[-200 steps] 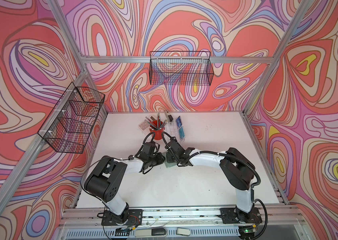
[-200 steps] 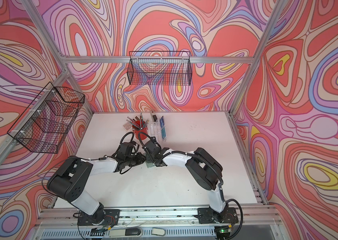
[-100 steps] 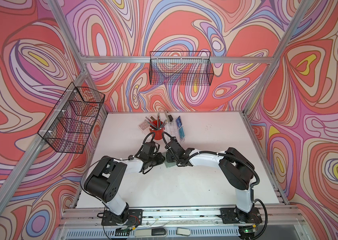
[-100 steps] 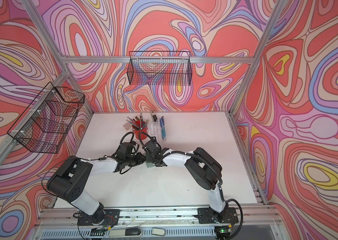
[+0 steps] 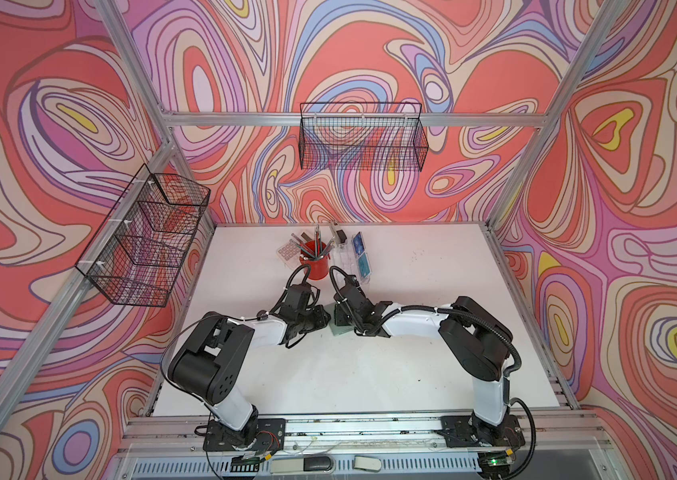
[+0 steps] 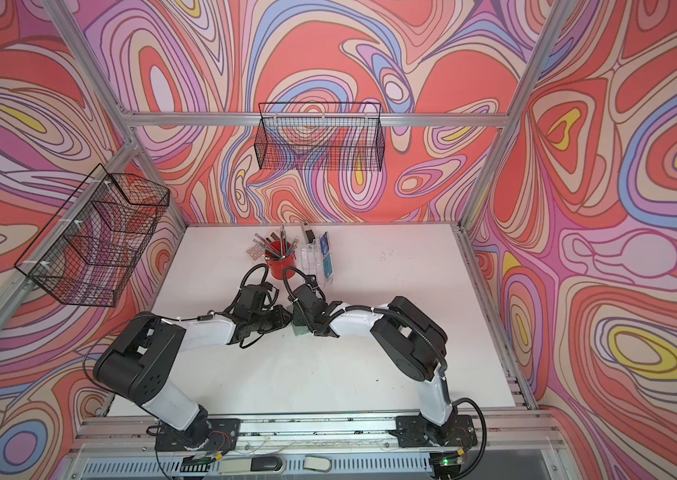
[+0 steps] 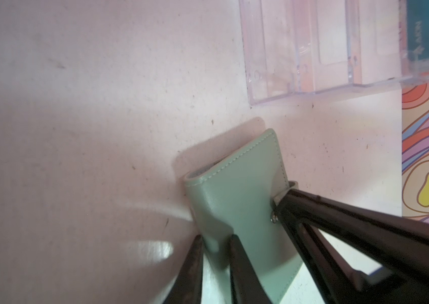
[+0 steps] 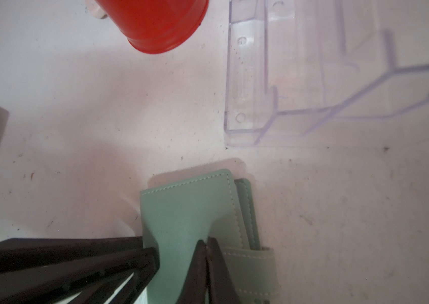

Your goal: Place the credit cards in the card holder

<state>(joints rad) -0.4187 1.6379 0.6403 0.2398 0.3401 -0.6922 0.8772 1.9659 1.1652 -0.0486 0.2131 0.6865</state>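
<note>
Sage-green leather-like card holder sits mid-table, looks closed, left gripper nipping its fold w/ jaws slightly apart, right gripper clamped tight on its strap (blue & teal plastic credit cards sit in the clear acrylic stand, so none's loaded yet).

No shift that I can make out over the last second — my left gripper and my right gripper pinch the sage-green leather-like card holder exactly where they did before.
</note>
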